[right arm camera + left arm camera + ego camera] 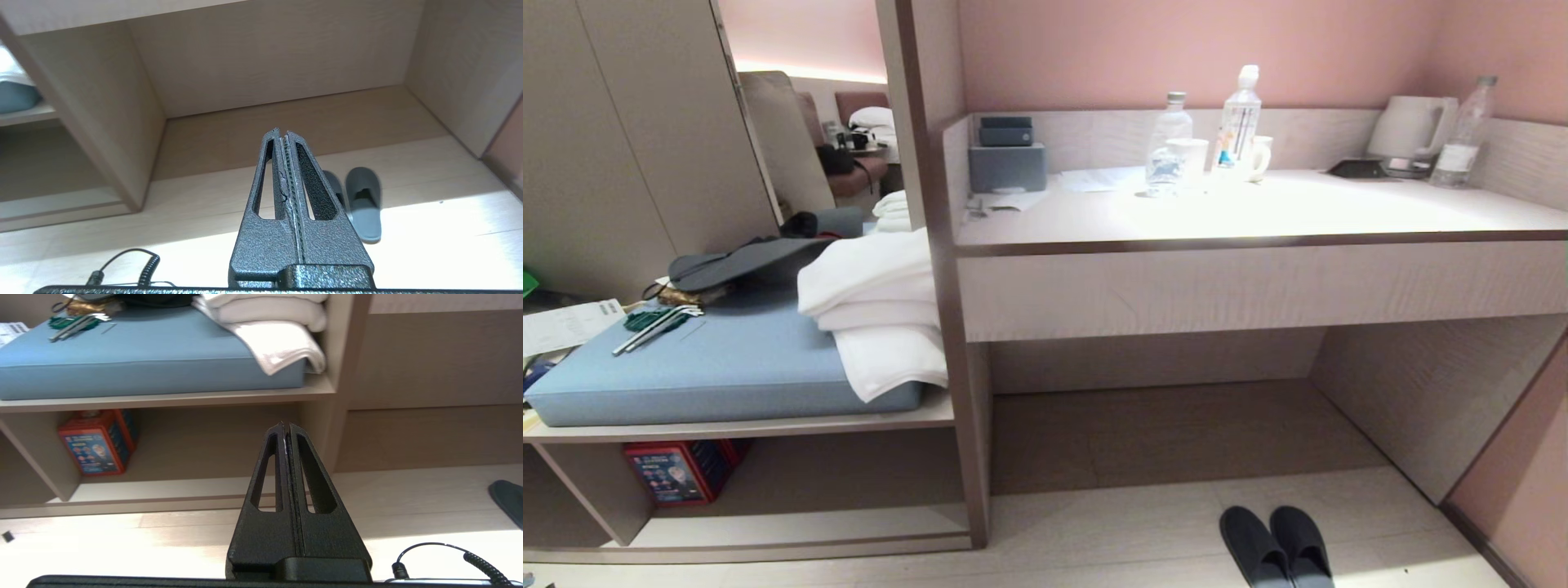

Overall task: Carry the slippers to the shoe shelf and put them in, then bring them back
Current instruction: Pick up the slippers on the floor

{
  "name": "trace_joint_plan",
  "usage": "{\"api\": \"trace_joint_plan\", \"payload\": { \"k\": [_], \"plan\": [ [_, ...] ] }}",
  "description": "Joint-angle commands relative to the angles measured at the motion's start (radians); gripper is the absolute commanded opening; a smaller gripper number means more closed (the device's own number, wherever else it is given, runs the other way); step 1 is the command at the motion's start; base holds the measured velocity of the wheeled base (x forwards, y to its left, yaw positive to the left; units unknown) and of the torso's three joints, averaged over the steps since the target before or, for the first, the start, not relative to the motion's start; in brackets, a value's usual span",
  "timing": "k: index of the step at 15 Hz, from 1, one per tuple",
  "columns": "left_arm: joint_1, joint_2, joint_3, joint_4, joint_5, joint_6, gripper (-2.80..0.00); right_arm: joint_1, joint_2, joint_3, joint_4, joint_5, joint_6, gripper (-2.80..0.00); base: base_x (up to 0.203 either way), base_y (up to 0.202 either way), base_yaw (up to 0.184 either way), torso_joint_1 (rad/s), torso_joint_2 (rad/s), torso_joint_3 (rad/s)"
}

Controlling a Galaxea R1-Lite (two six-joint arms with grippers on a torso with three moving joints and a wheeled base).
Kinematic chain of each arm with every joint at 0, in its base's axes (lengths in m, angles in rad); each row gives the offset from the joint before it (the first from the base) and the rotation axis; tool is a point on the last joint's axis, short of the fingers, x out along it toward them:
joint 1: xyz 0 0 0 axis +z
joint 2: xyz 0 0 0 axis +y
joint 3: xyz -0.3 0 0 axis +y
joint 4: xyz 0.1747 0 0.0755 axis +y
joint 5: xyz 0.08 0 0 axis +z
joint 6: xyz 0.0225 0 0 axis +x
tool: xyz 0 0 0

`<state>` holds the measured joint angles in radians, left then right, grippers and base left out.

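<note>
Both grippers (286, 426) (282, 132) level, jaws together

Left pincer (286, 425), right pincer (283, 131) closed, empty

From where I look, nothing written can be made out as actual words or numbers. The red and blue printed box (678, 471) in the open wooden compartment under the blue-grey cushioned bench (727, 359) carries pictures and lines of print on its face, but I cannot read any of it in my head view or my left wrist view. The clear plastic bottle with a colourful label (1238, 122), up on the pale desk top to the right of that bench, and the white printed paper sheet (568, 325) at the bench's left end also bear print too small for me to read.
</note>
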<state>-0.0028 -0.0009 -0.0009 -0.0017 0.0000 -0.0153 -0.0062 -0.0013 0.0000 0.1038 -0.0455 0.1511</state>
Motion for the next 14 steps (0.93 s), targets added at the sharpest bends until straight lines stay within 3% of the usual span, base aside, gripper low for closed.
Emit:
{"api": "trace_joint_plan", "payload": {
  "k": [1,11,14],
  "plan": [
    [0.001,0.0,0.0,0.0,0.0,0.0,-2.8,0.0,0.0,0.0,0.0,0.0,0.001,-2.8,0.0,-0.195,0.004,0.003,0.0,0.0],
    [0.0,-0.001,0.001,0.0,0.0,0.0,-2.8,0.0,0.0,0.0,0.0,0.0,0.001,-2.8,0.0,-0.195,0.002,0.002,0.0,0.004],
    [0.001,0.001,0.001,0.0,0.0,0.0,-2.8,0.0,0.0,0.0,0.0,0.0,0.001,-2.8,0.0,-0.081,0.002,0.003,0.0,0.001]
  ]
}}
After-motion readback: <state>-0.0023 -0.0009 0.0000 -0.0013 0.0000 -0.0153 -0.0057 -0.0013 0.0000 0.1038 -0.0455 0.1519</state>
